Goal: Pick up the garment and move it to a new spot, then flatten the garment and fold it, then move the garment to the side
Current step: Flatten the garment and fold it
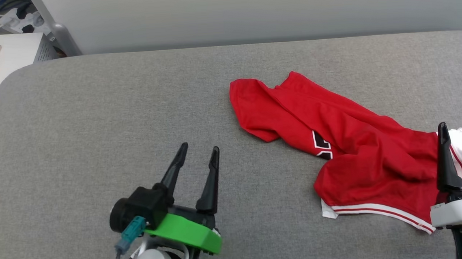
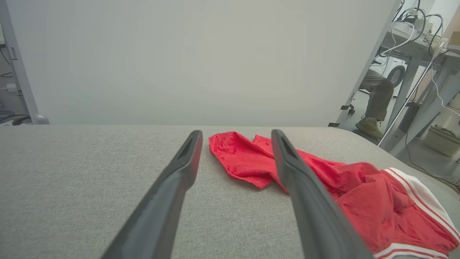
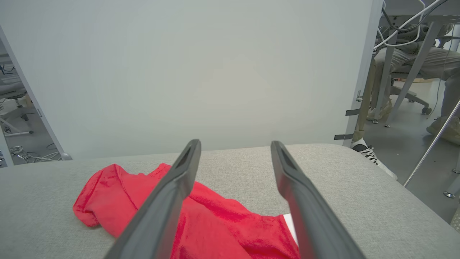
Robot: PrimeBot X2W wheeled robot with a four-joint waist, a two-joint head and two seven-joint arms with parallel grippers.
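Right claw (image 1: pixel 460 125) near diagonal garment (image 1: pixel 358 149)

Head view downward, wrist views low, sharing the garment (image 1: pixel 358 153)

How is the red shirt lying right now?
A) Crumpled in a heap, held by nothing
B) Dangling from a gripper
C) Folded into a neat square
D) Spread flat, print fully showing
A: the red shirt lies bunched and wrinkled on the grey surface, its print mostly hidden in folds, while the left gripper and right gripper both stand open.
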